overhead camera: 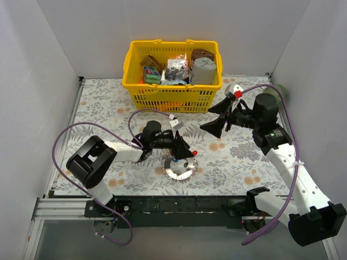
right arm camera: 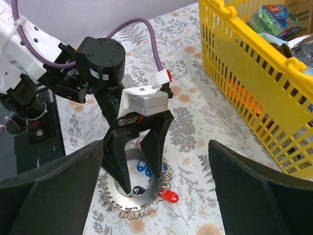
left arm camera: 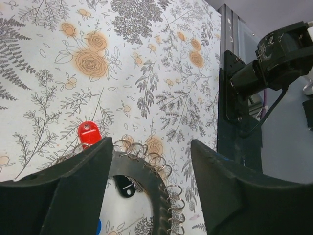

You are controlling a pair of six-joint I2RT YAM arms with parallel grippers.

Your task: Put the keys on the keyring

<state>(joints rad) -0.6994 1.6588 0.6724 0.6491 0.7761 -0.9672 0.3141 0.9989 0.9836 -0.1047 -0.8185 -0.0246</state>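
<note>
In the top view, the keyring lies at six o'clock beneath the left claw, whose jaws are parted and seemingly empty. The right claw gapes wide.

Yellow basket on floral cloth.
Inside basket: grey can at right end, foil bag mid, green pack left.

Right wrist view, yellow basket: pale packet near rim shows no legible letters. Green-blue pack just beside it: print blurred, can't read. Top view: labels on basket goods too small to read. White cable tag: nothing legible.
</note>
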